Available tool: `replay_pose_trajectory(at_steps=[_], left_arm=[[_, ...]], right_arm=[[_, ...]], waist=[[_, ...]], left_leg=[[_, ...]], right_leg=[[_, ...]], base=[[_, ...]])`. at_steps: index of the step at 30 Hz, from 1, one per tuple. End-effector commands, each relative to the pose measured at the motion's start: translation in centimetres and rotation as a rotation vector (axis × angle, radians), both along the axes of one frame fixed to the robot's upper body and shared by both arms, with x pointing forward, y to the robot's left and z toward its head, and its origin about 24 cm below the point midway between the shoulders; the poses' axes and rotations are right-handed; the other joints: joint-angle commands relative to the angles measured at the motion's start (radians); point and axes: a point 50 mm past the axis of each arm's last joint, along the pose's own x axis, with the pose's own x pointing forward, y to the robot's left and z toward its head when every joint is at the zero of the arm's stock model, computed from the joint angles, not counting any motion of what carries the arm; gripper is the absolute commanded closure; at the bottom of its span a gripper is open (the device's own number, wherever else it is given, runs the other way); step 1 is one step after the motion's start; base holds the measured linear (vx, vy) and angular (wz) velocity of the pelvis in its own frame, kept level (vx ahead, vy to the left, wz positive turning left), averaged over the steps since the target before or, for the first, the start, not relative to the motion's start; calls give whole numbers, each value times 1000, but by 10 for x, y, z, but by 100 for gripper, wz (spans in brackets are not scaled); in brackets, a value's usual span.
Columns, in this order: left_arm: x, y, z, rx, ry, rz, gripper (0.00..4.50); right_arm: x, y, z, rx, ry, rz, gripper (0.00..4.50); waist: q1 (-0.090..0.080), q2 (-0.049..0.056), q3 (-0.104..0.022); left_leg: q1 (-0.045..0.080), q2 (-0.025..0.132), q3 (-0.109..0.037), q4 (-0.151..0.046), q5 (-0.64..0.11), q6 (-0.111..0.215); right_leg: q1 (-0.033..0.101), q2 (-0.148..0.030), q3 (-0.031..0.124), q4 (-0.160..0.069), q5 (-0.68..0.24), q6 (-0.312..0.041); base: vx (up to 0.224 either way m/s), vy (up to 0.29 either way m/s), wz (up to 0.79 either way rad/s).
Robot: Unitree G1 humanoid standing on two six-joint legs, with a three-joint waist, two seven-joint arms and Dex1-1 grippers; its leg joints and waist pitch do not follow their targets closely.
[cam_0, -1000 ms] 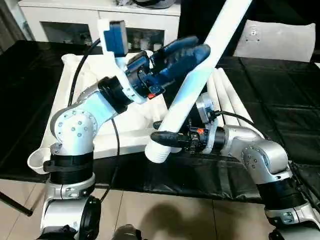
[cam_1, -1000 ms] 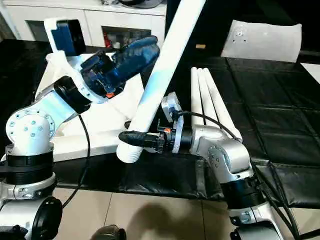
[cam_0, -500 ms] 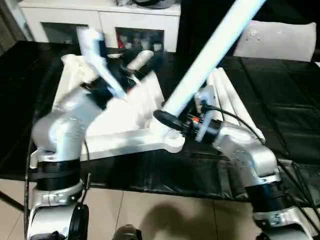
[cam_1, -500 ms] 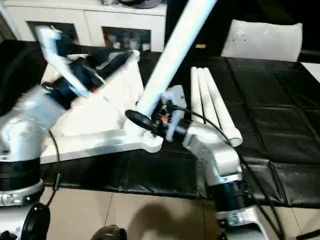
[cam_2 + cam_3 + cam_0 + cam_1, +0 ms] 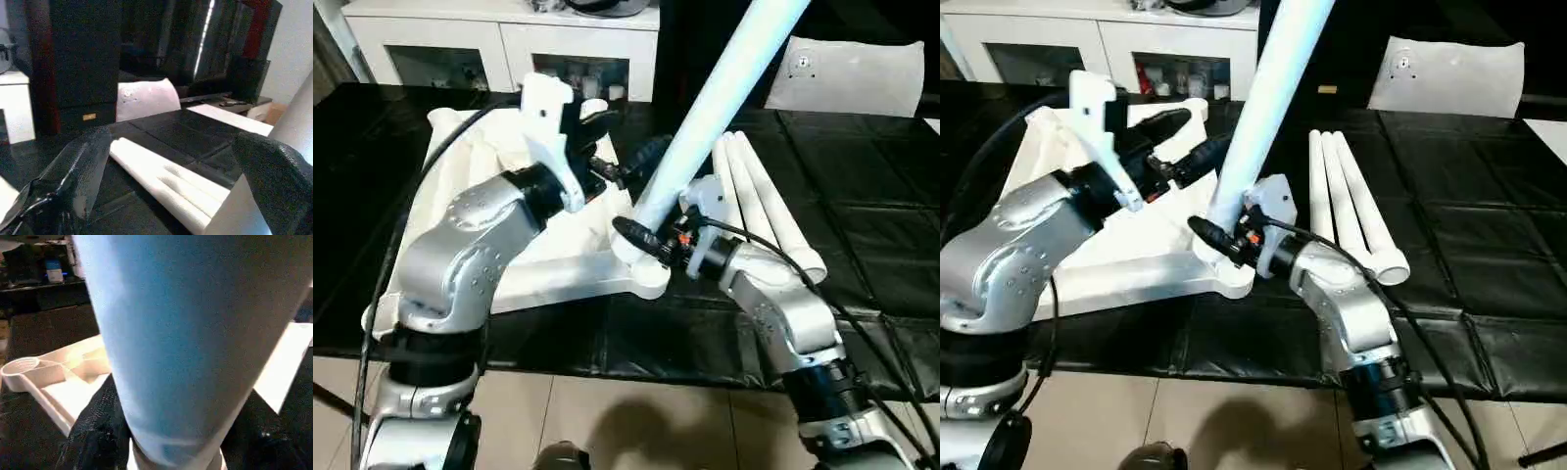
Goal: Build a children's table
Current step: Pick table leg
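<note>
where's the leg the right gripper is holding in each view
Left eye view: held leg slants from the top edge down to the tabletop's near corner socket, right gripper at its base.
Right eye view: same slant, centre.
Left wrist view: pale edge at the right side.
Right wrist view: the broad bluish tube.
Shared landmark: three spare legs lying side by side, also in the left wrist view.

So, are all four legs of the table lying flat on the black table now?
No: three legs lie side by side, while the right claw holds the fourth leg up at the tabletop's corner socket.
</note>
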Motion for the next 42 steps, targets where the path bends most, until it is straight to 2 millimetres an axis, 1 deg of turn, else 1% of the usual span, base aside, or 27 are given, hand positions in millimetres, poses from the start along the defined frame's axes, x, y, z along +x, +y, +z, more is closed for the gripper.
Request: replay_pose_trajectory(at_steps=[1,2,3,4,7,9,10,11,12,15,19,20,22,25,26,27,28,29,30,32,33,34,35,36,37,38,42], left_arm=[[4,10,-12,18,32,90,0],[6,19,-18,29,37,150,0],[6,22,-20,34,39,170,0],[6,36,-30,59,53,252,0],[0,49,-43,96,71,303,0],[-5,52,-49,117,83,307,0],[-11,57,-56,134,101,324,0],[-11,57,-56,134,101,324,0],[-15,59,-61,144,112,336,0],[-24,64,-71,155,130,360,0],[-39,67,-87,109,158,456,0],[-41,67,-91,98,171,471,0],[-44,65,-95,88,182,480,0],[-45,63,-100,90,192,484,0],[-45,63,-100,90,192,484,0],[-46,62,-101,92,194,485,0],[-46,62,-101,92,195,487,0],[-46,62,-102,93,196,489,0],[-46,62,-102,93,196,490,0],[-45,63,-100,99,179,520,0],[-45,65,-100,109,165,542,0],[-45,66,-99,116,156,555,0],[-46,67,-101,103,172,574,0],[-46,67,-101,103,172,574,0],[-47,67,-101,97,177,577,0],[-48,66,-102,114,171,574,0],[-51,65,-104,134,165,579,0]], right_arm=[[3,-6,3,7,-22,-78,257],[2,-9,3,3,-25,-105,257],[2,-10,3,1,-26,-115,257],[-1,-14,1,-5,-23,-160,257],[-5,-20,1,11,-26,-240,257],[-6,-24,0,10,-39,-277,257],[-7,-28,-1,-1,-48,-347,257],[-7,-28,-1,-1,-48,-347,257],[-8,-32,-2,-11,-53,-393,257],[-13,-38,-11,-12,45,-434,257],[-24,-50,-22,-41,114,-430,257],[-26,-52,-24,-35,123,-438,257],[-28,-53,-24,-11,140,-452,257],[-29,-55,-24,-10,138,-466,257],[-29,-55,-24,-10,138,-466,257],[-30,-55,-23,-7,136,-476,257],[-30,-55,-22,8,135,-480,257],[-31,-55,-21,22,134,-484,257],[-31,-55,-21,23,131,-487,257],[-29,-59,-13,37,75,-560,257],[-30,-60,-13,32,75,-579,257],[-30,-61,-13,26,80,-587,257],[-30,-63,-16,33,112,-606,257],[-30,-63,-16,33,112,-606,257],[-31,-64,-17,36,118,-612,257],[-31,-66,-18,24,120,-623,257],[-32,-70,-19,-11,122,-657,257]], waist=[[-11,16,-71],[-11,20,-72],[-12,19,-72],[-13,21,-72],[-17,22,-75],[-19,25,-74],[-21,29,-72],[-25,26,-70],[-29,28,-68],[-35,25,-64],[-33,19,-62],[-31,20,-62],[-33,19,-60],[-35,17,-57],[-36,18,-57],[-40,8,-58],[-40,14,-58],[-42,10,-58],[-41,12,-59],[-42,9,-60],[-42,4,-59],[-43,4,-60],[-44,-2,-60],[-43,2,-60],[-45,3,-59],[-46,-2,-58],[-47,-2,-58]], left_leg=[[30,56,-21,-75,-223,-57],[31,54,-20,-74,-227,-59],[31,55,-21,-75,-230,-61],[30,55,-22,-76,-229,-66],[29,54,-23,-76,-219,-67],[29,55,-24,-78,-222,-68],[29,54,-23,-79,-232,-69],[29,56,-24,-81,-247,-74],[33,55,-23,-82,-274,-76],[33,53,-22,-84,-298,-72],[28,58,-23,-85,-290,-62],[29,57,-22,-84,-287,-62],[29,53,-21,-84,-313,-57],[30,54,-23,-86,-327,-61],[30,55,-23,-87,-326,-61],[29,55,-22,-87,-317,-59],[29,55,-23,-87,-311,-59],[27,55,-22,-87,-308,-57],[29,55,-22,-86,-304,-56],[27,54,-21,-85,-279,-51],[26,54,-20,-85,-264,-48],[25,53,-19,-84,-255,-46],[25,53,-18,-84,-251,-43],[25,52,-18,-83,-247,-42],[27,52,-18,-83,-257,-44],[26,52,-17,-83,-262,-43],[25,53,-18,-84,-267,-44]], right_leg=[[31,-76,44,-76,-21,-181],[31,-76,44,-77,-25,-176],[31,-76,45,-78,-27,-166],[31,-75,45,-78,-23,-157],[32,-74,43,-75,8,-148],[30,-74,43,-74,9,-154],[28,-72,43,-76,-2,-156],[28,-74,43,-77,-18,-157],[24,-74,44,-81,-57,-158],[24,-73,48,-86,-106,-153],[26,-74,49,-89,-96,-142],[24,-74,49,-90,-98,-140],[21,-76,51,-96,-158,-131],[17,-76,52,-102,-213,-118],[16,-75,52,-102,-210,-116],[17,-73,52,-101,-196,-114],[16,-73,52,-98,-186,-116],[16,-73,52,-98,-180,-117],[16,-74,52,-98,-175,-117],[16,-74,51,-95,-152,-119],[18,-72,52,-96,-137,-116],[20,-72,51,-94,-128,-112],[20,-72,52,-95,-128,-109],[20,-74,52,-94,-130,-109],[18,-73,51,-96,-149,-108],[18,-73,52,-98,-156,-108],[18,-74,52,-99,-180,-97]], base=[[0,0,0],[0,0,0],[0,0,0],[0,0,0],[0,0,0],[0,0,0],[0,0,0],[0,0,0],[0,0,0],[0,0,0],[0,0,0],[0,0,0],[0,0,0],[0,0,0],[0,0,0],[0,0,0],[0,0,0],[0,0,0],[0,0,0],[0,0,0],[0,0,0],[0,0,0],[0,0,0],[0,0,0],[0,0,0],[0,0,0],[0,0,0]])
